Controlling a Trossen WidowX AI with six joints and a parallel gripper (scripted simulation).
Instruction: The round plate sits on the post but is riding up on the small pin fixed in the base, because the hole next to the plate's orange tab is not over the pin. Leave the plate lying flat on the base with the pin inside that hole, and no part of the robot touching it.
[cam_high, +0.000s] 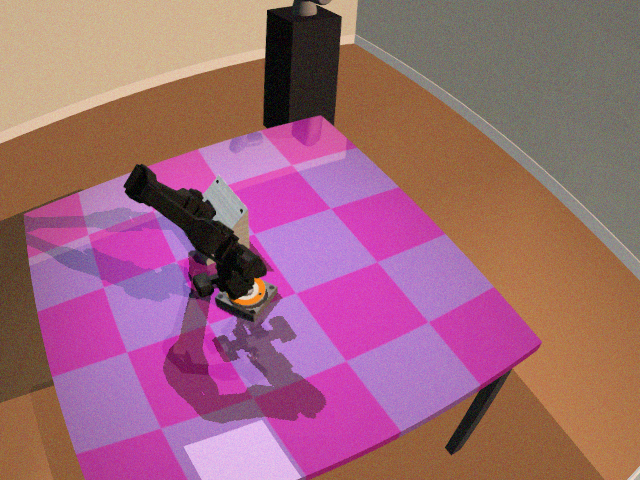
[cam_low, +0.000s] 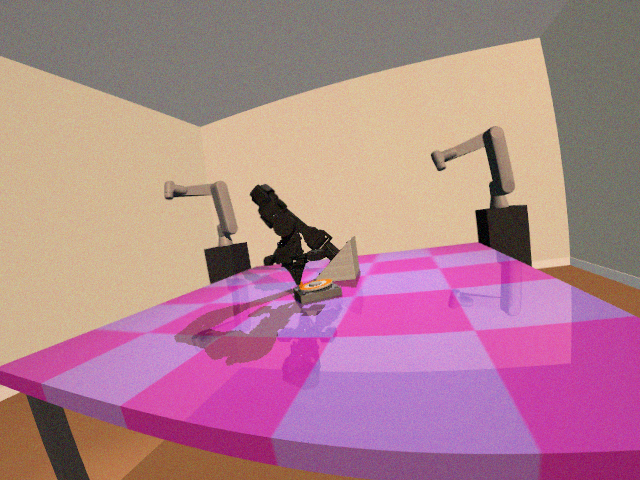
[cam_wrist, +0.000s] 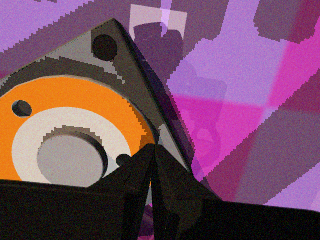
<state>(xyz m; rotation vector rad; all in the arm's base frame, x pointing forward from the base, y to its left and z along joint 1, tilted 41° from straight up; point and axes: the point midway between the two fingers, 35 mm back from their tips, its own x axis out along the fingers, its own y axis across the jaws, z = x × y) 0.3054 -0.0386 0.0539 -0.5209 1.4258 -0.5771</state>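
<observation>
Closest to the wrist camera, the gripper (cam_wrist: 152, 150) has its two fingers pressed together with nothing between them, and the tip sits right at the edge of the plate (cam_wrist: 75, 97). The plate is round and orange with a pale ring in the middle, and it sits around the gray post (cam_wrist: 70, 160). A small dark hole (cam_wrist: 22, 108) shows in the orange part, and another dark spot (cam_wrist: 122, 160) shows just beside the gripper tip. I cannot tell if that spot is the pin or a hole, and I cannot pick out the orange tab. The plate rests on the gray square base (cam_wrist: 117, 65) on the checkered table (cam_high: 392, 289). It looks like the job is only starting: the plate probably needs a turn until the hole drops over the pin, and then the arm (cam_high: 175, 206) must move away. Farther back stands a tan wedge (cam_low: 345, 263).
</observation>
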